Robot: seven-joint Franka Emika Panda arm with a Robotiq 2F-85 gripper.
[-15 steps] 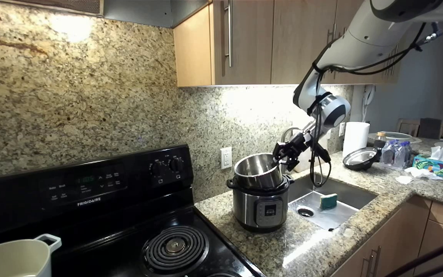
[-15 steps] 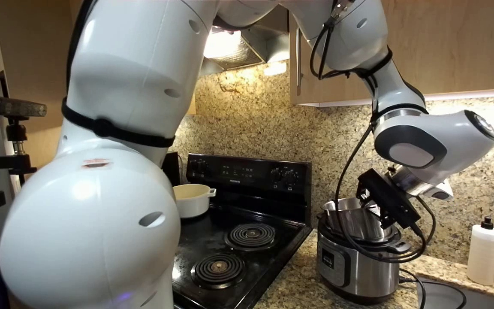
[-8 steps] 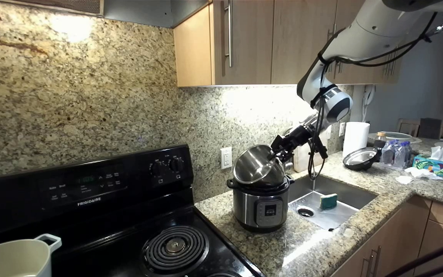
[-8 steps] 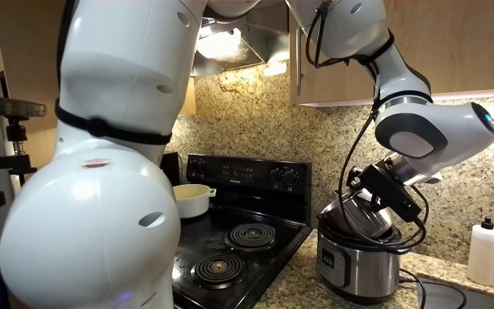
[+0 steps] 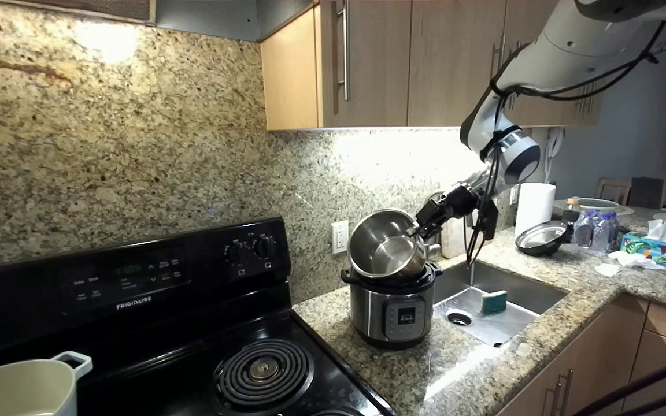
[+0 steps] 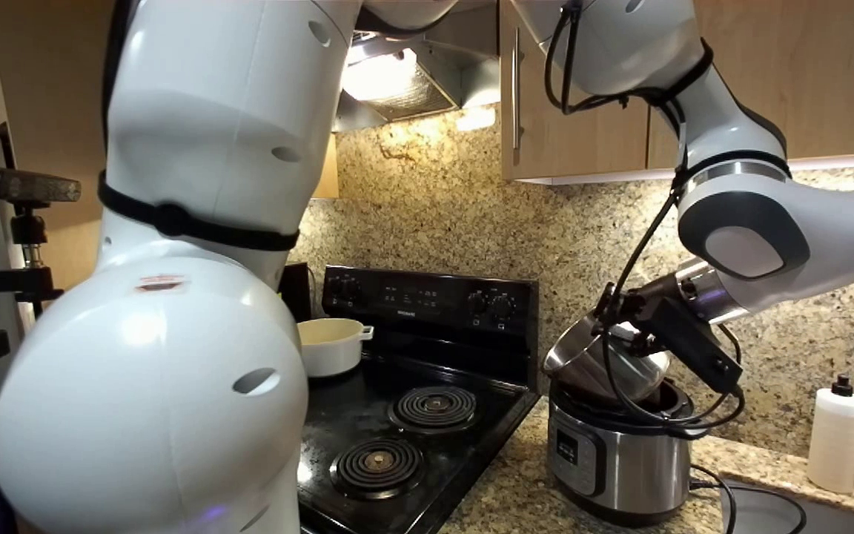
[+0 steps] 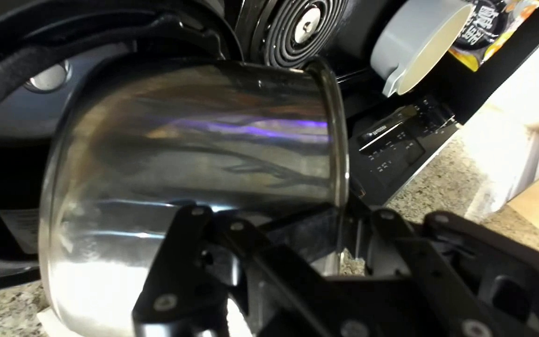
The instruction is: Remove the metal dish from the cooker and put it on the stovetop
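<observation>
The metal dish (image 5: 384, 248) is tilted steeply, its mouth facing the stove side. It sits partly out of the cooker (image 5: 391, 318), its lower part at the cooker's black rim. The dish (image 6: 605, 367) and cooker (image 6: 627, 463) show in both exterior views. My gripper (image 5: 415, 232) is at the dish's upper rim on the side away from the stove. In the wrist view the fingers (image 7: 344, 220) are shut with the rim between them, and the dish's outer wall (image 7: 194, 159) fills the middle. The black stovetop (image 5: 191, 361) with coil burners stands beside the cooker.
A cream-white handled pot (image 5: 32, 381) stands on the stovetop. A sink (image 5: 521, 323) with a green sponge (image 5: 494, 302) lies beyond the cooker. A cable loop hangs from the wrist beside the cooker. A white bottle (image 6: 836, 441) stands by the backsplash.
The dish has tipped from nearly upright to steeply tilted, its mouth turning toward the stove, and its far rim has risen. The wrist has moved away from the stove, the gripper staying at the rim.
</observation>
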